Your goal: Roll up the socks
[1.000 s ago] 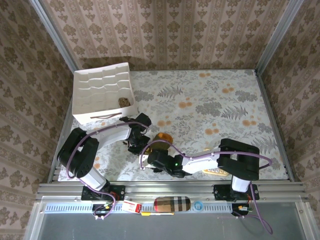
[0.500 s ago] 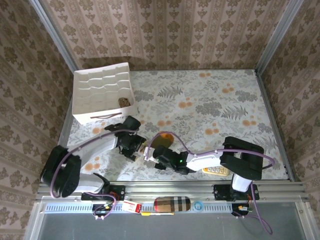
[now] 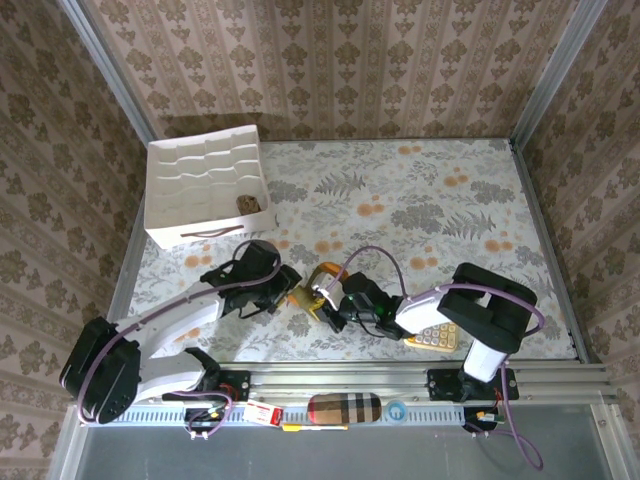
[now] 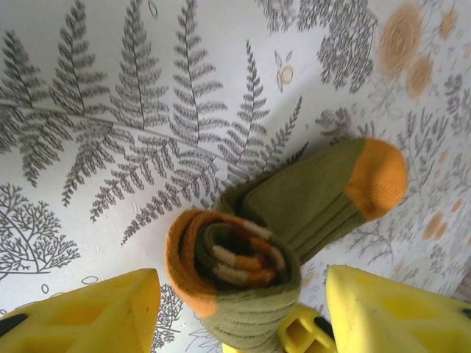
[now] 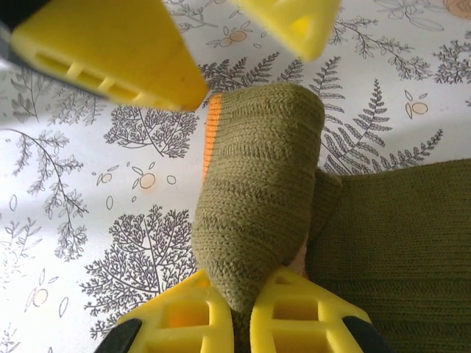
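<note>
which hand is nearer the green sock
Right. The right hand is shut on the sock, pinching its rolled end; the left hand is open, its fingers on either side of that roll.

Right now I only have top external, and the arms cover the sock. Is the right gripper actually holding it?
Observer: Yes. The right wrist view shows the right gripper shut on the green sock, pinching its outer layer.
Operator: And the left?
Observer: The left gripper is open. Its fingers stand on either side of the sock's rolled end, with gaps and no contact.
Operator: Fully rolled?
Observer: No. The left wrist view shows the orange toe end lying flat on the table, not yet rolled.
</note>
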Controlling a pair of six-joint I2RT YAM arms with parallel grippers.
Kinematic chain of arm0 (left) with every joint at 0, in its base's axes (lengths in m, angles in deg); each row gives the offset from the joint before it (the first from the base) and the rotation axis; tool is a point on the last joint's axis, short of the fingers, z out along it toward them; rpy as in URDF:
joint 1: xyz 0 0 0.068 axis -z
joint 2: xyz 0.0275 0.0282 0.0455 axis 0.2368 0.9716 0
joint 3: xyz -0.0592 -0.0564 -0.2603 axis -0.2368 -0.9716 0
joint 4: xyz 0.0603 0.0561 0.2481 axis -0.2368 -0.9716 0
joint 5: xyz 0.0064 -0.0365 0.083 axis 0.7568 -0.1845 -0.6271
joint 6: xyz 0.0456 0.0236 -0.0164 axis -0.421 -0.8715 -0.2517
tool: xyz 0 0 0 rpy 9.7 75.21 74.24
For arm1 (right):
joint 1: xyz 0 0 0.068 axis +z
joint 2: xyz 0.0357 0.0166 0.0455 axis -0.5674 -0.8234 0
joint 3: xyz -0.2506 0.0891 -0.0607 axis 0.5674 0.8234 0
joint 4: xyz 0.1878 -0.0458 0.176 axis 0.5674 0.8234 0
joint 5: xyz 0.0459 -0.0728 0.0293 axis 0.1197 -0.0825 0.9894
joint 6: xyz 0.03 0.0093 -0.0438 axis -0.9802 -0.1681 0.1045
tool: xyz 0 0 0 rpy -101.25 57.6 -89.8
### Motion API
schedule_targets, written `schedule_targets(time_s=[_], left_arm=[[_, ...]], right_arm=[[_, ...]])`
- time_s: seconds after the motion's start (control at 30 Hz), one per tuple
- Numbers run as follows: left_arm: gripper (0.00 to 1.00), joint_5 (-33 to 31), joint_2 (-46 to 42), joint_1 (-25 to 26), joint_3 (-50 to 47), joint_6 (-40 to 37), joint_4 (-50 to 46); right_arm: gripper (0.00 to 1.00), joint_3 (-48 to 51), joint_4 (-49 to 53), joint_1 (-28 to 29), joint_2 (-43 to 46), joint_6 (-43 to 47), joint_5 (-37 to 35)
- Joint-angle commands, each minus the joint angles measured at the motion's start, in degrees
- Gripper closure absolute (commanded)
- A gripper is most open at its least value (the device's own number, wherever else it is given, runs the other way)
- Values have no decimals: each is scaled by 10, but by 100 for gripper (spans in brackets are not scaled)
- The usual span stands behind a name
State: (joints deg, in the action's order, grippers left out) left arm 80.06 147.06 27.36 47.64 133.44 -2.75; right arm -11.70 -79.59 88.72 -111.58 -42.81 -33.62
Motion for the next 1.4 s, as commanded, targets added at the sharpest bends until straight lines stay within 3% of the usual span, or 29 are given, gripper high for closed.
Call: schedule_targets(time_s=[0.0, 0.4, 0.63, 0.77, 0.9, 0.97, 1.03, 1.13, 1.23, 1.37], left_arm=[[39, -14, 4, 17, -9, -9, 28], [42, 3, 73, 33, -31, 9, 129], [46, 17, 144, 35, -12, -2, 162], [61, 39, 182, 38, -6, 0, 135], [100, 57, 205, 37, -12, 25, 72], [100, 38, 189, 34, -6, 31, 2], [100, 7, 166, 30, 5, 44, -82], [100, -34, 138, 28, 18, 69, -168], [100, -34, 151, 29, 44, 70, -199], [100, -21, 211, 33, 104, 49, -245]], right_arm=[[100, 34, 170, -13, -50, -54, 29], [100, 27, 206, -79, -67, -114, 64], [100, 26, 216, -87, -77, -125, 67], [100, 25, 222, -88, -74, -129, 45], [100, 3, 252, -88, -55, -91, 28], [91, -12, 264, -84, -37, -53, 26], [75, -25, 271, -69, -9, 2, 16], [55, -27, 260, -12, 66, 101, -63], [48, -45, 287, 52, 117, 168, -166], [45, -58, 285, 132, 130, 173, -296]])
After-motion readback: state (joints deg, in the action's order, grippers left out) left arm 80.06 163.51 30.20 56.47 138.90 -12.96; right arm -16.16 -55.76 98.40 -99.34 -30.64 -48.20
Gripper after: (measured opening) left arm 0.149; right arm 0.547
